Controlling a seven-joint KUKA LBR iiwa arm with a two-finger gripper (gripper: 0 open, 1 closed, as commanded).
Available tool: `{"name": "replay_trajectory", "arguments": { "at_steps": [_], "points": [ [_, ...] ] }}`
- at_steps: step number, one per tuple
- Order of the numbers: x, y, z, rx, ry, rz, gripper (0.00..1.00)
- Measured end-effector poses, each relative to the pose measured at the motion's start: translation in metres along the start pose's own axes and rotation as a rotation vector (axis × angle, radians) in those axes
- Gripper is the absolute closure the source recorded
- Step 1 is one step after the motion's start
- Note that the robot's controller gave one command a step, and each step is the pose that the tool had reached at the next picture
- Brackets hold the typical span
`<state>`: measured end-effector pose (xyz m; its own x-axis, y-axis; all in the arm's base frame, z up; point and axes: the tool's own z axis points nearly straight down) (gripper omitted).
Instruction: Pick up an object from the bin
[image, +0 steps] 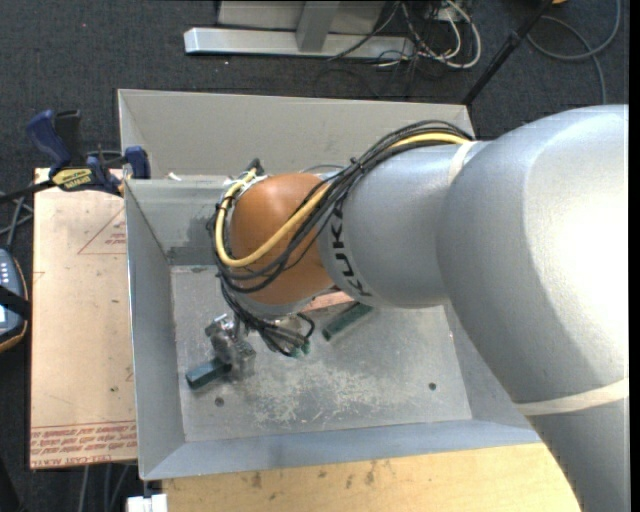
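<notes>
My gripper (232, 352) reaches down into the left part of the bin, just below the orange wrist cover. Its metal fingertips sit right against a small dark green block (206, 375) that lies on the bin floor near the front left. Whether the block is between the fingers or only beside them I cannot tell. A dark green flat piece (345, 319) pokes out from under the arm toward the middle of the bin, with a reddish-brown thing (322, 302) beside it, mostly hidden.
The big grey arm covers the right and back of the bin. The bin floor in front shows pale scuffs and bare metal. The left wall stands close to the gripper.
</notes>
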<state>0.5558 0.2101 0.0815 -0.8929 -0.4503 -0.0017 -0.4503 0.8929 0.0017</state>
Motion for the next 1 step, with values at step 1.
{"name": "replay_trajectory", "arguments": {
  "at_steps": [1],
  "points": [
    [-0.0079, 0.0205, -0.1934, 0.001, -0.007, 0.063, 1.0]
  ]
}}
